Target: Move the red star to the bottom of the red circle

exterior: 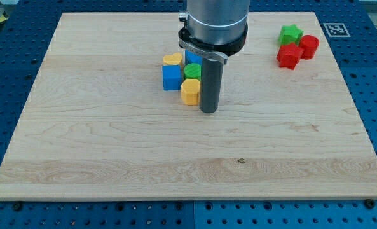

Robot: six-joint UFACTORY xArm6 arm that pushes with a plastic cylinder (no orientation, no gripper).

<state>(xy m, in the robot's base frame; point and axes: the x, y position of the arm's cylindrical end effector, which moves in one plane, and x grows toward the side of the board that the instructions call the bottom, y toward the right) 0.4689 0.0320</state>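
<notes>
A: Entry, single camera view. My tip [208, 111] rests on the wooden counter [112, 159] near mid-board, just beside the yellow hexagon block [190, 91], on its view-right side. No claw on this rig, only the rod, so there is nothing spread or pinched to record.

B: Cluster around the tip?

A: Blue cube [171, 77] at the view's left, a yellow block [171, 59] above it, shape unclear, a green block [192, 70] in the middle and a further blue block [189, 57] partly hidden behind the arm. All packed touching or nearly so.

B: And the task pieces?

A: Well apart, at the view's upper right. The red star [288, 56] sits low-left in that group; the red circle [309, 47] is just to its right and slightly higher, the two appearing to touch. A green star [291, 34] sits above the red star.

B: Step in hand?

A: Judged as approach not yet begun; the tip is nowhere near the red star.

B: Next move?

A: My judgement: travel to the view's right, clear of the cluster, come in on the red star's left side, then nudge it right and slightly down so it ends below the red circle. Risk: dragging the circle along, since they touch.
</notes>
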